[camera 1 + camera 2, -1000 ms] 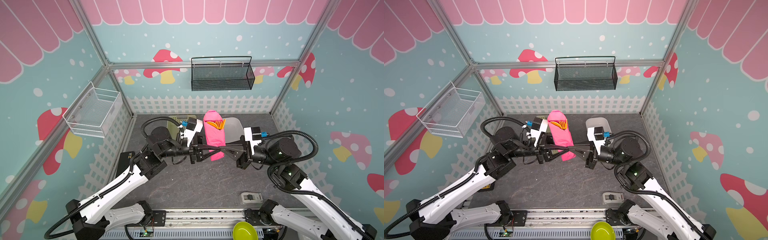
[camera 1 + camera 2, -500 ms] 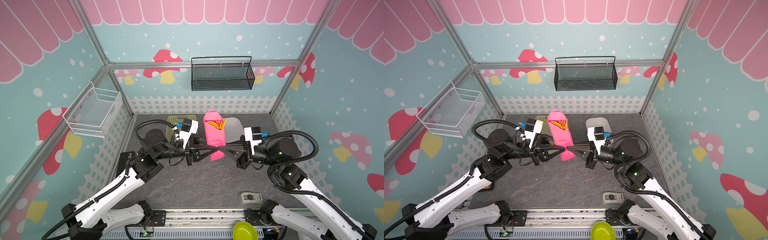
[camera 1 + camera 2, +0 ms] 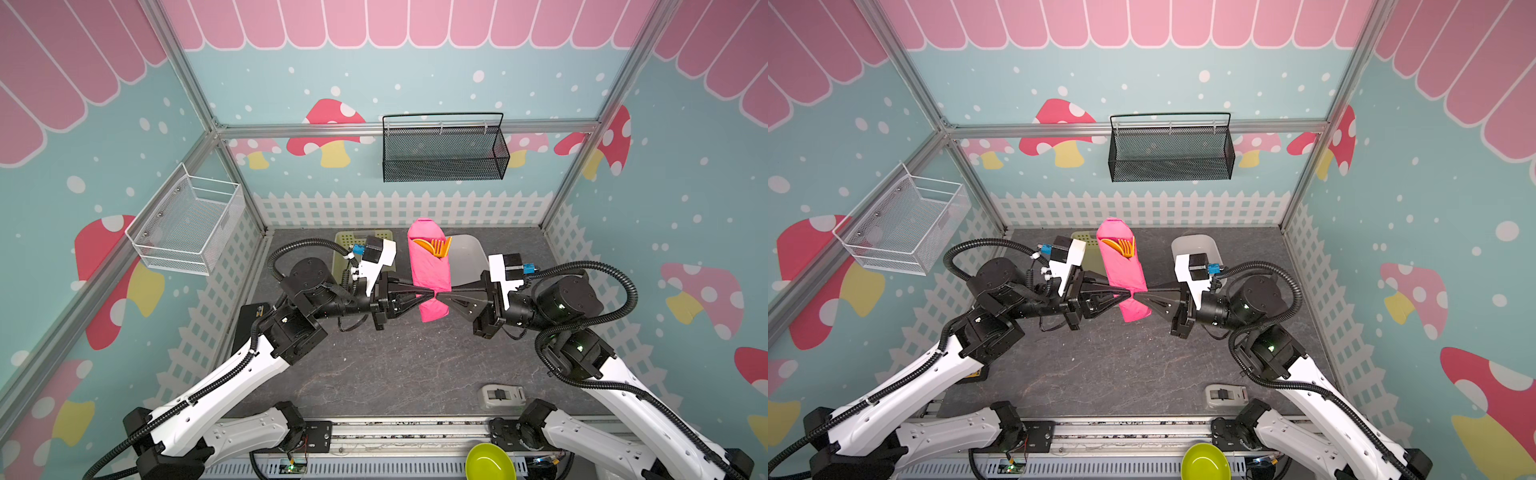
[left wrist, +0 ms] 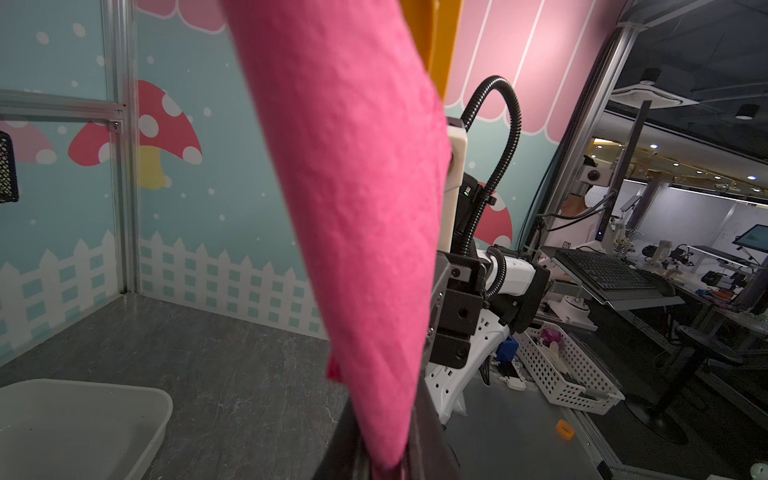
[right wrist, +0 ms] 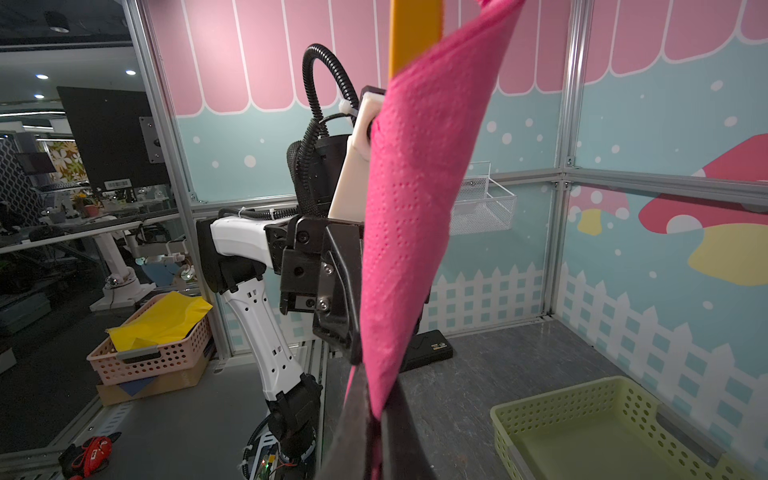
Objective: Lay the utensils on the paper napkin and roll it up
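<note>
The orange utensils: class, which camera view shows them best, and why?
A top view: in both top views the utensils poke their heads from the open end of the rolled paper napkin. Each wrist view catches only a plain orange strip behind the napkin.

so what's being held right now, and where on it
The rolled paper napkin, utensils poking out its top, pinched on its lower part from opposite sides by the left gripper and the right gripper.

We see the paper napkin [image 3: 430, 270] rolled into a magenta tube, held nearly upright in the air and pinched from both sides near its lower end; the utensils [image 3: 434, 246] sit inside; their orange heads, fork tines among them, poke from the open top fold.
</note>
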`<state>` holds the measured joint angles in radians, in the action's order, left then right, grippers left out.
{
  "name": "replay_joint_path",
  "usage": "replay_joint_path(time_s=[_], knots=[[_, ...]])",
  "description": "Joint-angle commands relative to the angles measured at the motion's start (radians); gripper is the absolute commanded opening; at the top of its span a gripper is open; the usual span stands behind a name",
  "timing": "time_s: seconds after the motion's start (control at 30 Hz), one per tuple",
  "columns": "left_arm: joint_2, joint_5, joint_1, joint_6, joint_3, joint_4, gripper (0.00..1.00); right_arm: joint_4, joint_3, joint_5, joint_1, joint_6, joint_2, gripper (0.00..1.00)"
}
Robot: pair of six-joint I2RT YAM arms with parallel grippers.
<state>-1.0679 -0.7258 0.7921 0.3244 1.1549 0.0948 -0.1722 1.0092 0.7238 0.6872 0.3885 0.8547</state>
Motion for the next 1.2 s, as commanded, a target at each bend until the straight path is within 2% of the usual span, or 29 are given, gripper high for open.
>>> replay_joint_path(time_s=[0.0, 0.2, 0.33, 0.5, 0.8, 1.17], knots=[[0.001, 0.012, -0.007, -0.028, 0.011, -0.027, 0.11, -0.028, 0.004, -0.024, 0.000, -0.002, -0.023, 0.13], [0.001, 0.035, -0.021, -0.042, 0.026, -0.077, 0.10, -0.016, -0.007, -0.058, 0.000, -0.005, -0.042, 0.31], [0.000, 0.046, -0.049, -0.058, 0.043, -0.141, 0.09, 0.017, -0.006, -0.091, 0.000, -0.019, -0.050, 0.37], [0.006, 0.083, -0.102, -0.077, 0.058, -0.247, 0.06, 0.127, 0.012, -0.218, -0.001, -0.062, -0.050, 0.40], [-0.028, 0.198, -0.230, -0.127, 0.101, -0.503, 0.03, 0.243, 0.022, -0.357, -0.002, -0.085, -0.005, 0.40], [-0.175, 0.238, -0.436, -0.096, 0.096, -0.613, 0.00, 0.273, 0.015, -0.360, -0.003, -0.089, 0.033, 0.39]])
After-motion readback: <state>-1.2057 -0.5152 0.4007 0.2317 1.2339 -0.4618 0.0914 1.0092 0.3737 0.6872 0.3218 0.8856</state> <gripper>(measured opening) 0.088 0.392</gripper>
